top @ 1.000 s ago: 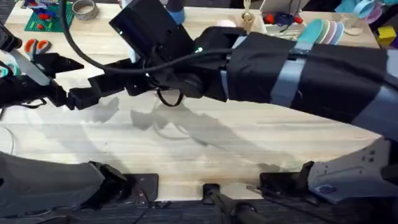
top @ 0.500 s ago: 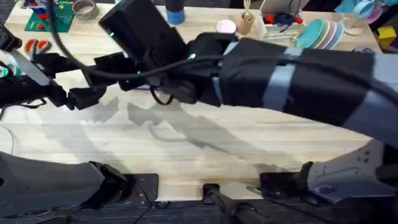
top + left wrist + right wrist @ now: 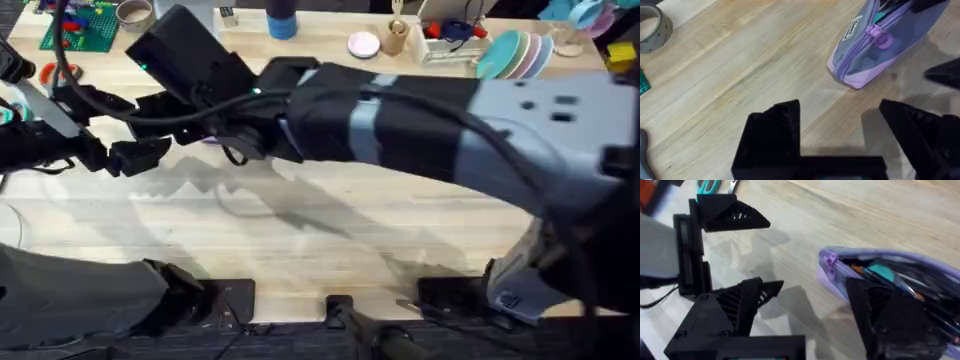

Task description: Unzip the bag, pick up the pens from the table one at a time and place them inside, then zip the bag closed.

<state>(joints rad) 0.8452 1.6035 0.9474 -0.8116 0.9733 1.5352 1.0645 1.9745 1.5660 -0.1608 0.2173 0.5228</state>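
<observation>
Your bag [image 3: 880, 45] lies open on the worktop [image 3: 740, 60] left of the middle. Both pincers, left [image 3: 840, 135] and right [image 3: 805, 315], are apart. Hold one end, then pull the zipper tab [image 3: 879, 37] slowly.

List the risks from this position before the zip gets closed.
1. In the right wrist view the bag gapes open with contents showing at its mouth; anything sticking up could jam the zipper.
2. The right gripper straddles the bag's end with one finger over the opening; closing may pinch fabric rather than the zipper pull.
3. The open left gripper sits close beside the right one, so the arms may collide.
</observation>
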